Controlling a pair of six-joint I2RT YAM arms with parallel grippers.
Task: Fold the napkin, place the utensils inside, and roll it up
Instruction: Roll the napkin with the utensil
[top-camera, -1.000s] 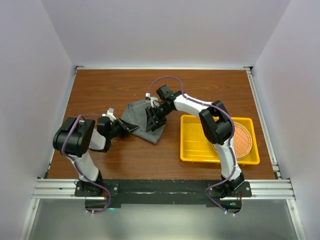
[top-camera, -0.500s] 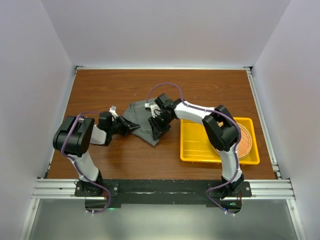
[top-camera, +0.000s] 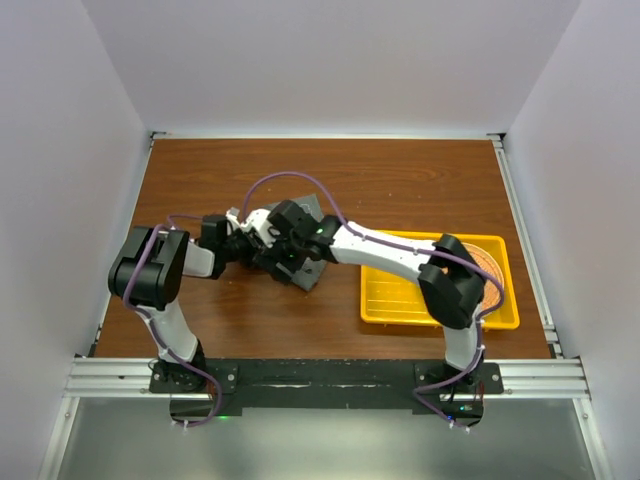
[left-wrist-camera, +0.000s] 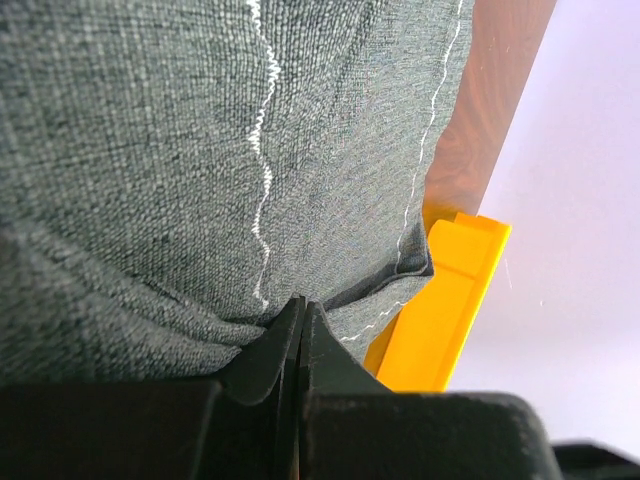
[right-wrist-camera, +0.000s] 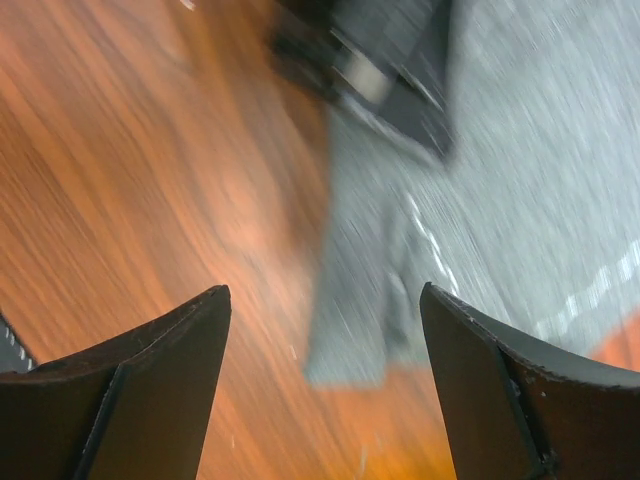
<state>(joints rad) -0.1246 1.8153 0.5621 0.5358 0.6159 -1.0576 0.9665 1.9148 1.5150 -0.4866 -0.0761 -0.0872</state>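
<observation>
Tray (top-camera: 392, 285) near napkin (left-wrist-camera: 150, 150); right tool (right-wrist-camera: 322, 292) above

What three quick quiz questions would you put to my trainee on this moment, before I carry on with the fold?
1. True or false: the left gripper is shut on the napkin.
2. Pick one. The right gripper is: A) wide open above the napkin's edge; B) shut on the napkin; C) shut on the yellow rim.
3. Fill in: the round woven mat lies in the yellow ___.

Key: 1 true; 2 A; 3 tray.
</observation>
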